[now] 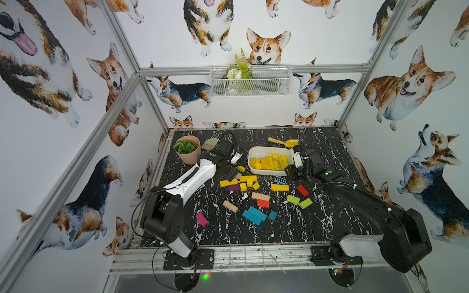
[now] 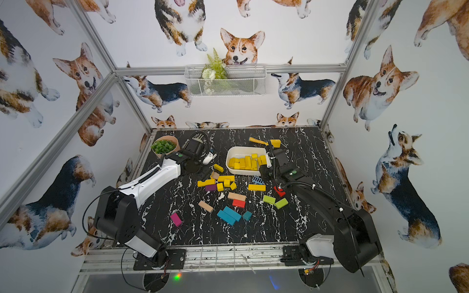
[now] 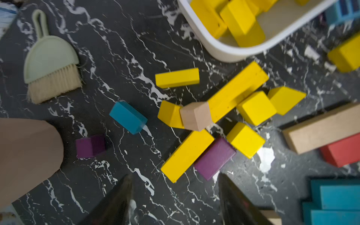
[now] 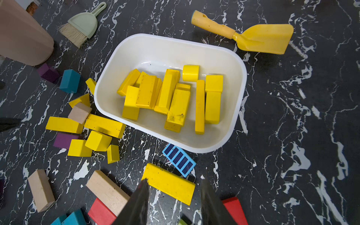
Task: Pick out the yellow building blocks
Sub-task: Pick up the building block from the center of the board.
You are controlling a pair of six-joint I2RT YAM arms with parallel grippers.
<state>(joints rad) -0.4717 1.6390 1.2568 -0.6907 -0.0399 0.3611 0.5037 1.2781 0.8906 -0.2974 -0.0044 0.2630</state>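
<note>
Most of your yellow building blocks [image 4: 175, 97] lie piled in the white tub [image 4: 148, 44]. Loose yellow blocks [image 3: 237, 91] sit just beside it on the marble tabletop [image 3: 116, 48], one partly under a tan cube [image 3: 195, 116]. Your left gripper [image 3: 175, 175] hangs near them, parted and empty (fingers cut off at the frame edge). Your right gripper [image 4: 174, 180], also parted and empty, overlaps a lone yellow bar [image 4: 171, 187].

My remote feed: building blocks [image 1: 269, 162] piled in the tub [image 1: 260, 152]; the toy shovel [image 1: 290, 143] lies just behind the tub, the plant pot [image 1: 188, 156] and hand brush [image 4: 83, 25] well to its left, and loose blocks [image 1: 280, 187] are scattered before it, thickest at its front-left corner.
</note>
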